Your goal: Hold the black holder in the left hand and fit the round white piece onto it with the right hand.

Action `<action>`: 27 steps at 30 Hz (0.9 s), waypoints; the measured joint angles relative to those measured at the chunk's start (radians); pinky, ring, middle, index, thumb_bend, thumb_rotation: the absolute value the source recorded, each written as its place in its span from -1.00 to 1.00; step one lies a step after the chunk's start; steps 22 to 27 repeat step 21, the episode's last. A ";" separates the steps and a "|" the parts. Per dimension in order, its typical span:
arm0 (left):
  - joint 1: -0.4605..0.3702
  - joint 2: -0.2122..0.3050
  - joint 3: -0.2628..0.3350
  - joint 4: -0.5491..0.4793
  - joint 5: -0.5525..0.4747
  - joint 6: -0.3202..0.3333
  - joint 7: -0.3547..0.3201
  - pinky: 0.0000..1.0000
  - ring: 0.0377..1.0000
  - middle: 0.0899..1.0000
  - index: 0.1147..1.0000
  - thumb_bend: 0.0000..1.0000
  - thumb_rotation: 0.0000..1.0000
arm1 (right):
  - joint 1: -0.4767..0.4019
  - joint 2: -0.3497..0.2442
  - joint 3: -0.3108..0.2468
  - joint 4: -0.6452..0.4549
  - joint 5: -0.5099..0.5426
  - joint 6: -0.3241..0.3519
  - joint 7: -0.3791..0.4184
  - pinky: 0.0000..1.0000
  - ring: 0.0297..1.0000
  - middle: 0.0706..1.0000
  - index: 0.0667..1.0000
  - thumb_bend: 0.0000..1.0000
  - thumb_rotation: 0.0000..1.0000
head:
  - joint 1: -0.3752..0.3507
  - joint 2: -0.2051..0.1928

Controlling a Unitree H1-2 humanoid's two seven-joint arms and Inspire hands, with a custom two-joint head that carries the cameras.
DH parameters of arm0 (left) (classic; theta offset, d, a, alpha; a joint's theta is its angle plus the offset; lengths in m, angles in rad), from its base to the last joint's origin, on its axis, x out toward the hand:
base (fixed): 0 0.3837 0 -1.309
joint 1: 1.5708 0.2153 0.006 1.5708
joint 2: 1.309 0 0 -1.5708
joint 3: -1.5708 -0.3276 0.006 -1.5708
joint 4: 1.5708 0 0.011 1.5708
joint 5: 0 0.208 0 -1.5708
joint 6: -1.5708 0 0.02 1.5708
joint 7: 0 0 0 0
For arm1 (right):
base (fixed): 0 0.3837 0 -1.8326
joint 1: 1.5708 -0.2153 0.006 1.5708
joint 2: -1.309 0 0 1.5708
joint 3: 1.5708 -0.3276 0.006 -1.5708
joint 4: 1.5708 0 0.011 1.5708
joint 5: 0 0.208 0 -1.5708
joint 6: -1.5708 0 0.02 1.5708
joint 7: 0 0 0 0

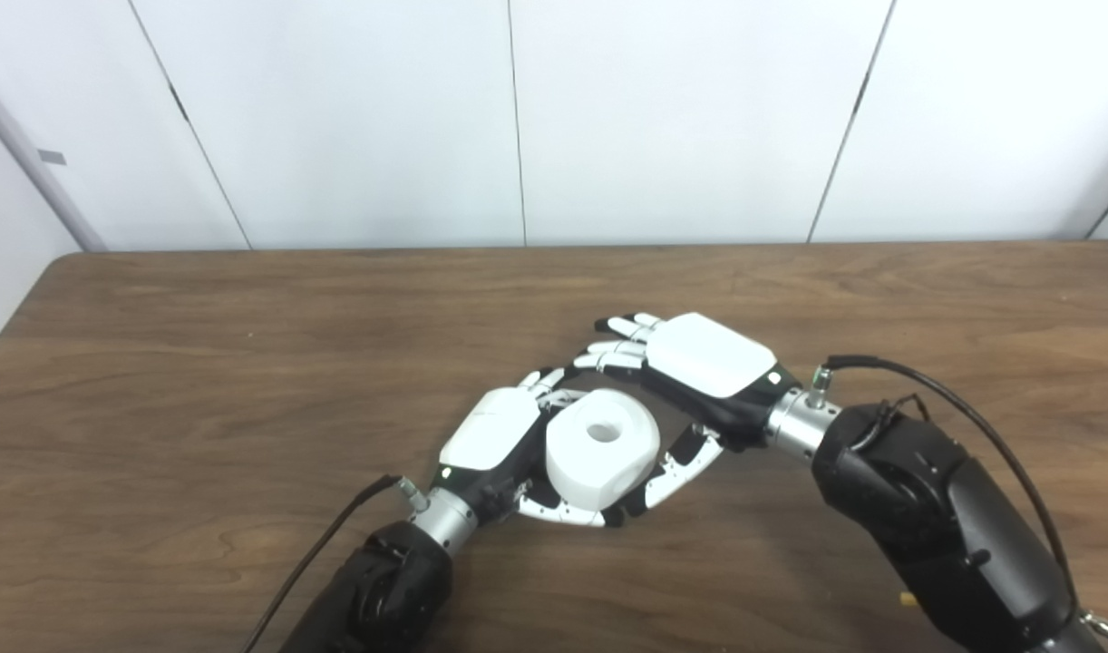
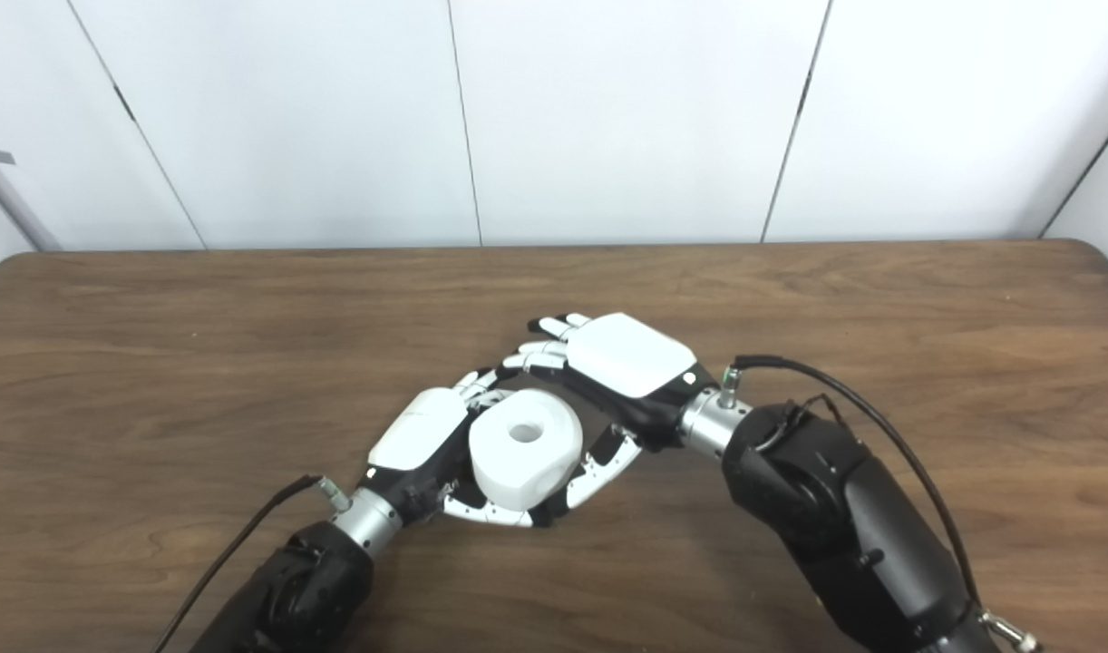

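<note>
1. A brown wooden table (image 1: 200,381) fills the lower part of both head views, with white wall panels (image 1: 336,118) behind its far edge.

2. The round white piece (image 1: 601,458) sits near the middle of the table, toward the near side — a thick white disc with a round hole in its top face, tilted a little toward the camera.

3. The left hand (image 1: 495,435) comes in from the lower left and lies against the left side of the white piece; its fingers (image 1: 554,390) curl round the far side and its thumb (image 1: 563,515) reaches under the near edge, so the hand is closed around the piece.

4. The right hand (image 2: 622,358) comes in from the right with its white back turned up. Its fingers (image 2: 545,345) are stretched out and a little apart beyond the piece, pointing left, while its thumb (image 2: 599,467) slants down against the right side of the piece — touching or just beside it (which of the two cannot be told).

5. The tips of the two thumbs meet or nearly meet below the near edge of the piece.

6. The black holder cannot be made out; only dark parts of the hands show around the piece.

7. A black cable (image 1: 962,408) loops over the right forearm, and another cable (image 1: 323,553) trails from the left wrist.
</note>
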 measured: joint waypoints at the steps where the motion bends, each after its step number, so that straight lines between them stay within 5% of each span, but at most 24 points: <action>1: 0.000 0.000 0.000 0.000 0.000 0.000 0.000 1.00 0.93 0.58 -0.17 0.05 -0.89 | -0.002 0.000 -0.003 0.000 0.000 0.000 0.000 0.92 0.92 0.74 0.70 0.88 -0.10 | 0.000 0.000; 15: -0.001 0.000 0.001 0.003 0.000 -0.005 0.001 1.00 0.92 0.56 -0.17 0.05 -0.89 | -0.055 -0.005 -0.058 -0.084 0.076 0.010 0.051 0.84 0.87 0.72 0.69 0.94 -0.15 | -0.011 0.003; 21: -0.002 -0.001 0.002 0.006 -0.001 -0.007 0.001 1.00 0.92 0.56 -0.17 0.05 -0.89 | -0.052 -0.090 -0.125 -0.141 0.173 0.081 0.153 0.80 0.92 0.84 0.88 0.94 -0.33 | -0.005 0.000; 27: -0.002 -0.001 0.002 0.006 -0.001 -0.007 0.001 1.00 0.92 0.56 -0.17 0.05 -0.89 | -0.052 -0.090 -0.125 -0.141 0.173 0.081 0.153 0.80 0.92 0.84 0.88 0.94 -0.33 | -0.005 0.000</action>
